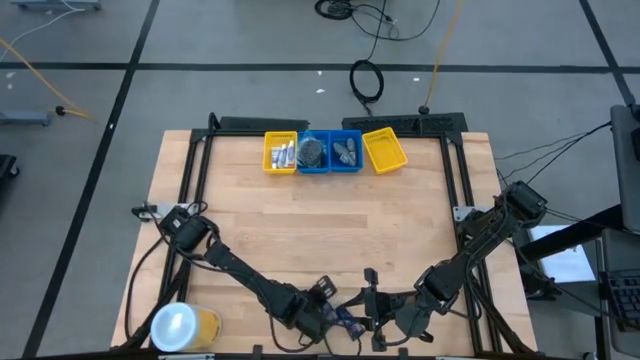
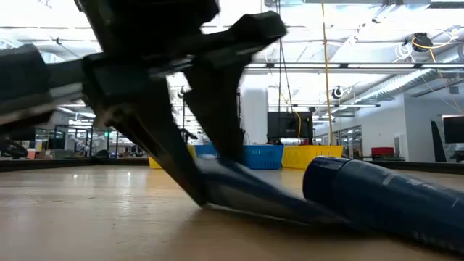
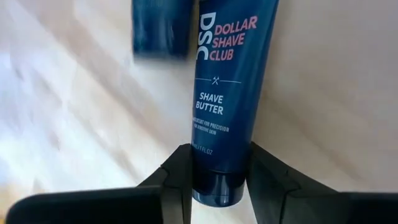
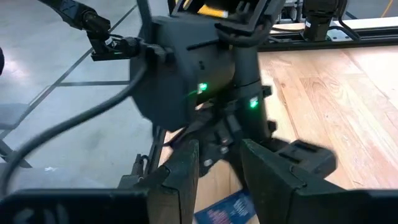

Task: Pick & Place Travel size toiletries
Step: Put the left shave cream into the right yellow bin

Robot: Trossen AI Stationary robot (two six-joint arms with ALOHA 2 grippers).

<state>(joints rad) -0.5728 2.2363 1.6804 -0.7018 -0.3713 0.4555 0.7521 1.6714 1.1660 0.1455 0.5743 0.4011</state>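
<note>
One navy shave butter tube (image 3: 227,93) is held just above the tabletop (image 1: 320,230), cap end clamped between the left pincer (image 3: 217,180) fingers; right pincer (image 4: 219,168) apart beside it

1. You get even, bright overhead light on the wooden table (image 1: 330,220); shadows are soft.
2. In the low view, ceiling lamps (image 2: 420,43) glare, and the arm close to the lens is a blurred dark mass.
3. Between the left gripper's (image 3: 219,180) fingers, the navy tube's (image 3: 227,93) print is sharp; the wood beyond them smears.
</note>
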